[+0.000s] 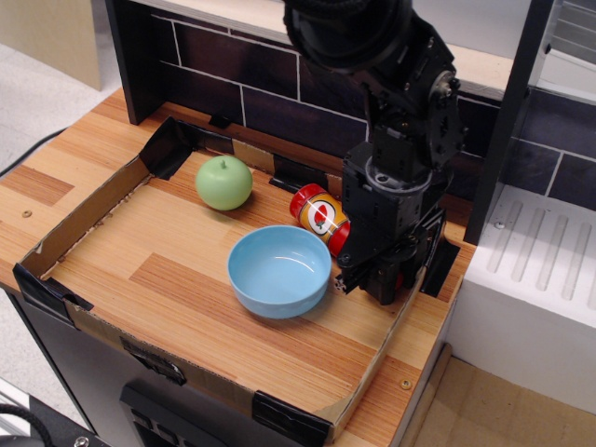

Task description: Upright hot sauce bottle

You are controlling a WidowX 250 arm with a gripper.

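— Hot sauce bottle, glossy red plastic with an orange-yellow label and a white-and-red oval [319, 215], where is it?
— On its side at the back right of the shallow cardboard-rimmed wooden tray [84, 223], base end toward the green apple [223, 182], just behind the round light-blue bowl [279, 270].
— And the black gripper [377, 275]?
— Down over the bottle's neck end, hiding the cap. Fingers appear clamped on the neck, though the contact is partly hidden.
— Apple and bowl?
— Apart, neither touched
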